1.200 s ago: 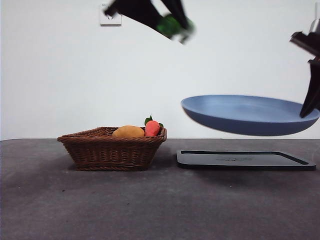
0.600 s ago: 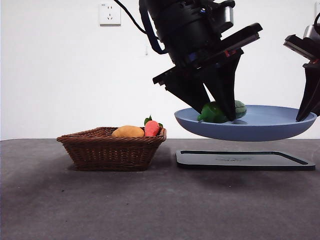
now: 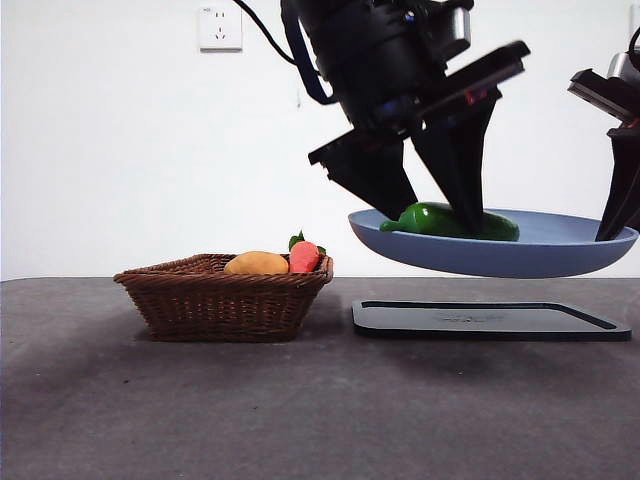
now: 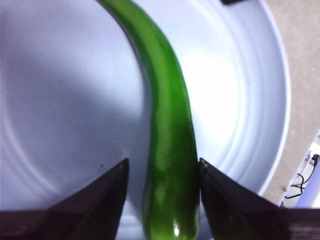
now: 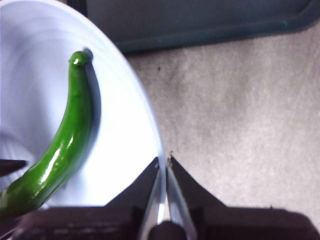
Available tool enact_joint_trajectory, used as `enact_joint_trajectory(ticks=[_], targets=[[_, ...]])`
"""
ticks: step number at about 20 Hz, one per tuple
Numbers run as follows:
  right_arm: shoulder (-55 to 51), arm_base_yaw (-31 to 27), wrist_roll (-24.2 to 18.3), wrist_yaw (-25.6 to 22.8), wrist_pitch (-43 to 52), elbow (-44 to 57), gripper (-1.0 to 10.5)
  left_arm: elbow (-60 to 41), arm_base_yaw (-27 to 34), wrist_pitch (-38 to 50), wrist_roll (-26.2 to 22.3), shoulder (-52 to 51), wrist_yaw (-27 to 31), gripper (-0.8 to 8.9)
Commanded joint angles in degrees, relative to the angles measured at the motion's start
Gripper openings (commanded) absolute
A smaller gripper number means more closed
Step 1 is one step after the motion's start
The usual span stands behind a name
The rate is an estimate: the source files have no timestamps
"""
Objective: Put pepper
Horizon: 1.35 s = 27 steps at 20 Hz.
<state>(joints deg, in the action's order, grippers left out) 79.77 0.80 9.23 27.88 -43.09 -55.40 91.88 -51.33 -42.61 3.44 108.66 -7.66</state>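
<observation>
The long glossy green pepper [image 3: 440,220] lies flat in the blue plate [image 3: 500,258], which hangs in the air above a black tray. My left gripper [image 3: 440,213] reaches down into the plate. In the left wrist view its jaws [image 4: 162,170] stand open on either side of the pepper's [image 4: 167,150] thick end, with a gap on one side. My right gripper [image 3: 615,225] is shut on the plate's right rim. In the right wrist view it [image 5: 163,162] pinches the rim of the plate [image 5: 125,125], and the pepper [image 5: 65,150] lies inside.
A wicker basket [image 3: 220,300] stands on the dark table at the left, holding a yellow-orange fruit [image 3: 256,263] and a small red-orange item with green leaves [image 3: 304,256]. A flat black tray [image 3: 490,320] lies on the table under the plate.
The left gripper came down from high up with the pepper to the plate. Since half a second ago the pepper has dropped to lie flat in the plate and the jaws have opened.
</observation>
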Motion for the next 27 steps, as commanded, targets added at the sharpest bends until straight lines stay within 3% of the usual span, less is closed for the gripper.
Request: enact_joint_trajectory(ticks=[1, 4, 7, 11, 19, 27], targets=[[0.61, 0.15, 0.46, 0.24, 0.00, -0.81, 0.0, 1.05, -0.72, 1.03, -0.50, -2.23, -0.09, 2.74], [0.61, 0.13, 0.72, -0.28, -0.50, -0.81, 0.0, 1.27, -0.66, 0.96, -0.52, -6.03, 0.20, 2.74], [0.72, 0.09, 1.86, -4.22, 1.07, -0.85, 0.0, 1.29, -0.35, 0.42, -0.52, -11.47, 0.20, 2.73], [4.02, -1.38, 3.04, -4.37, 2.45, -4.44, 0.0, 1.29, -0.13, -0.96, -0.57, -21.29, 1.42, 2.73], [22.43, -2.69, 4.42, -4.44, 2.80, -20.04, 0.0, 1.29, 0.02, -7.98, -0.66, -37.66, 4.76, 2.72], [35.69, -2.73, 6.36, -4.28, 6.25, -30.27, 0.0, 1.29, -0.09, -12.87, 1.46, -42.86, 4.63, 2.72]])
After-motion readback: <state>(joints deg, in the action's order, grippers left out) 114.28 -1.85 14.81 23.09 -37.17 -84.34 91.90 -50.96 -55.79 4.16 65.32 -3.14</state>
